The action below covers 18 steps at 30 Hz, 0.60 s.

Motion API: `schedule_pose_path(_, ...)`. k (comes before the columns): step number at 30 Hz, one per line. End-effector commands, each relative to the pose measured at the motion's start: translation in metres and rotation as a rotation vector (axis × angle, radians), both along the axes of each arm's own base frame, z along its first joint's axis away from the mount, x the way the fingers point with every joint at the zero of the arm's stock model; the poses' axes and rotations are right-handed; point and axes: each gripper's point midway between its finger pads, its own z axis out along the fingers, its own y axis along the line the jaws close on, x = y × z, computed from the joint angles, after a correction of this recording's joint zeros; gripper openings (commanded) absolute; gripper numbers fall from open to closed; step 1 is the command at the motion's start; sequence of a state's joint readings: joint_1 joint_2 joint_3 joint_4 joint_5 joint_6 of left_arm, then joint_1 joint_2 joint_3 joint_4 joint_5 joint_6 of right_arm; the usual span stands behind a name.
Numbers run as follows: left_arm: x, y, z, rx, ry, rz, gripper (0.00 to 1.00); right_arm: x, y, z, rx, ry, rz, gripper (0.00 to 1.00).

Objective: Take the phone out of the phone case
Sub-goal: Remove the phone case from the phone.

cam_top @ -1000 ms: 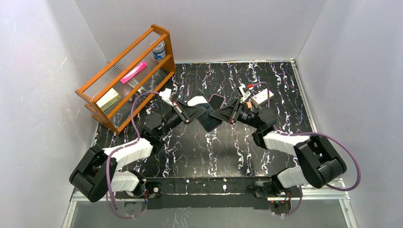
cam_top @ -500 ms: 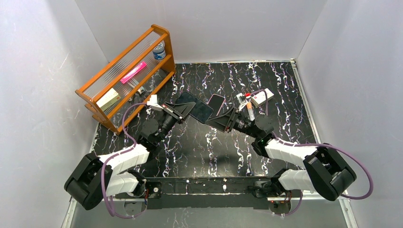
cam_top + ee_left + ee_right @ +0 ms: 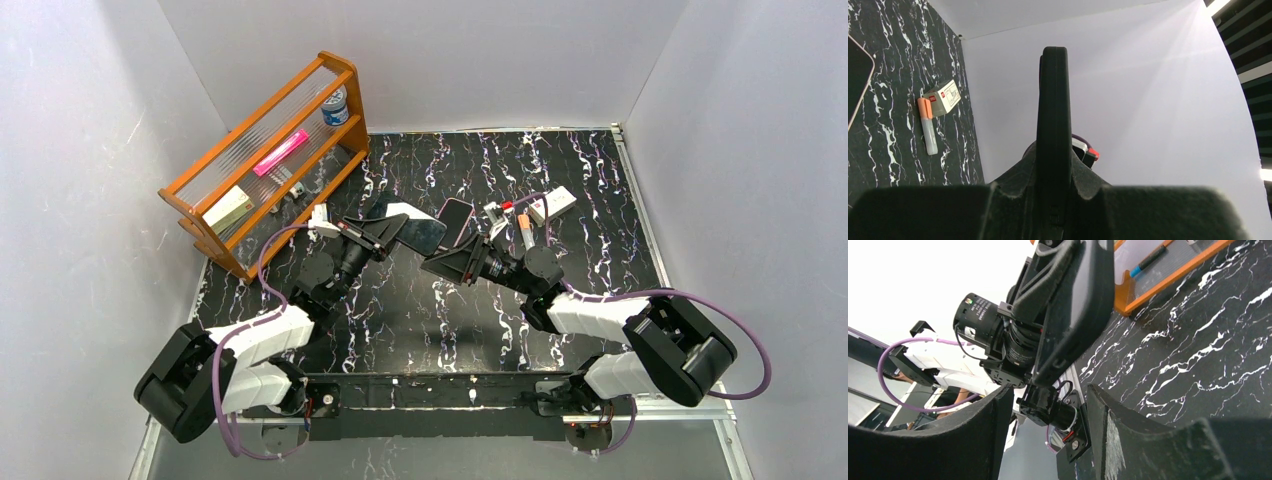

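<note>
Since the half-second-earlier frame: right gripper (image 3: pixel 440 265) has backed off toward the near edge, and the case (image 3: pixel 422 233) has tipped up slightly in the left gripper (image 3: pixel 393 232).

- Case: black, lifted off the table (image 3: pixel 400 315) and clamped by its edge in the closed left fingers. It shows edge-on in the left wrist view. Judged to be held aloft so the right gripper can take the phone out.
- Phone (image 3: pixel 456 217): glossy dark face, in the raised case; the pink-rimmed one lying flat on the table just beyond is another. No gripper touches that other one. The held phone is judged still in the case.
- Right gripper: jaws parted with nothing between them, pointing at the case from the near right. Judged to be about to close on the phone or case edge.
- Shelf (image 3: pixel 270 160): far left, near the left arm's elbow. This is the tightest side for a swing.
- Tube (image 3: pixel 526 233) and box (image 3: pixel 553 205): just right of the pink-rimmed phone, so sideways room there is narrow.
- Open room: bare table lies between the arms toward the near edge, a fair place to set the case down.
</note>
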State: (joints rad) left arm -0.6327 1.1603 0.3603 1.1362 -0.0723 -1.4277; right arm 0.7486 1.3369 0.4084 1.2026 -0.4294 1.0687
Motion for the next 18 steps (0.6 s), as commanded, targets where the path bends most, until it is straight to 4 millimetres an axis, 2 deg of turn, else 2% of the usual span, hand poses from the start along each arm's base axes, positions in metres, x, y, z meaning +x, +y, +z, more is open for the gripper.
schedule_pose_path(1,-0.008,0.01,0.036,-0.107,-0.073,0.021,0.0,0.003,0.002,0.041,0.095,-0.132,-0.017,0.62)
schedule_pose_path(7,-0.009,0.007,0.031,-0.114,-0.052,0.008,0.0,0.005,0.004,0.046,0.105,-0.149,-0.021,0.58)
schedule_pose_path(10,-0.01,0.005,0.031,-0.115,-0.05,-0.001,0.0,0.006,0.004,0.045,0.101,-0.158,-0.024,0.51)
schedule_pose_path(14,-0.012,0.004,0.031,-0.126,-0.041,-0.012,0.0,0.007,0.006,0.04,0.081,-0.184,-0.021,0.34)
schedule_pose_path(18,-0.012,0.006,0.027,-0.143,-0.019,-0.017,0.0,0.004,0.007,0.031,0.051,-0.25,-0.011,0.1)
